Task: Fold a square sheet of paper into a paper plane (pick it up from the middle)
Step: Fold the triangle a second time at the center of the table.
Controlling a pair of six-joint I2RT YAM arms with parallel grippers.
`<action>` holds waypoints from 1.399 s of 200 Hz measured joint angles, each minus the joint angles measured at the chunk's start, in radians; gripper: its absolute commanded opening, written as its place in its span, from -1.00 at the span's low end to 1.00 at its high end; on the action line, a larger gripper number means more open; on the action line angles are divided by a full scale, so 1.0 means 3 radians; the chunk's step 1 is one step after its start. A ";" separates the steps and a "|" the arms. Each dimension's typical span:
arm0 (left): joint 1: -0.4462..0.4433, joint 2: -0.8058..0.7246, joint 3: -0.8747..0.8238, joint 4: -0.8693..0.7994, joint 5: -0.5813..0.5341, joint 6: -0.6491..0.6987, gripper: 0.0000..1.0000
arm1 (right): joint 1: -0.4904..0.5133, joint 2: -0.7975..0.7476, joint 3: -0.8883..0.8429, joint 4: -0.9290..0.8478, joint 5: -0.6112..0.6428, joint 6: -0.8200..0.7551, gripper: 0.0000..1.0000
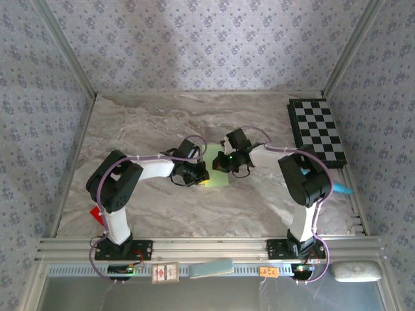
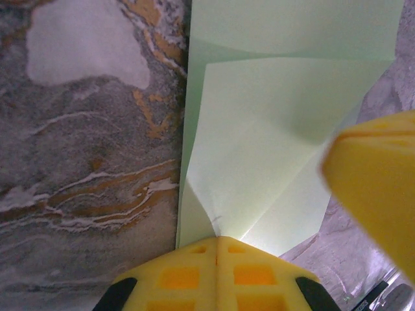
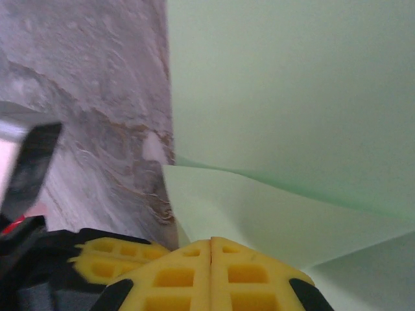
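My left pincer (image 2: 217,241) is closed tight. Its tips nip the near corner of a raised flap of the paper plane (image 2: 272,129), which is creased where it meets them. My right pincer (image 3: 211,243) is likewise closed, its tips against a lifted fold; whether it grips I cannot tell. The pale green paper lies mid-table (image 1: 162,123) between both pincers, partly folded. Its long axis runs near to far. No pointed nose is discernible, so its heading is undetermined.
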 measured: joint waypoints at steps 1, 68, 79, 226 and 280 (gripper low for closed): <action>0.0000 0.0000 0.0000 0.0000 0.0000 0.0000 -1.00 | 0.0000 0.0008 -0.0001 0.0003 -0.0001 0.0003 -0.93; -0.0001 0.0019 -0.0004 0.0052 0.0023 -0.0001 -1.00 | -0.0464 0.0197 -0.0019 0.0106 -0.0271 -0.0034 -0.93; -0.0001 0.0024 -0.0006 0.0076 0.0023 -0.0003 -1.00 | -0.0566 0.0224 0.0011 0.0097 -0.0312 -0.0078 -0.93; 0.0000 -0.0271 0.0529 -0.0333 -0.0120 0.0047 -0.59 | -0.0388 -0.0827 -0.0342 -0.0075 0.0286 0.0446 -0.32; 0.0010 -0.0023 0.0529 -0.0280 -0.0174 0.0062 -0.71 | -0.0301 -0.0696 -0.0416 -0.0033 0.0253 0.0666 -0.32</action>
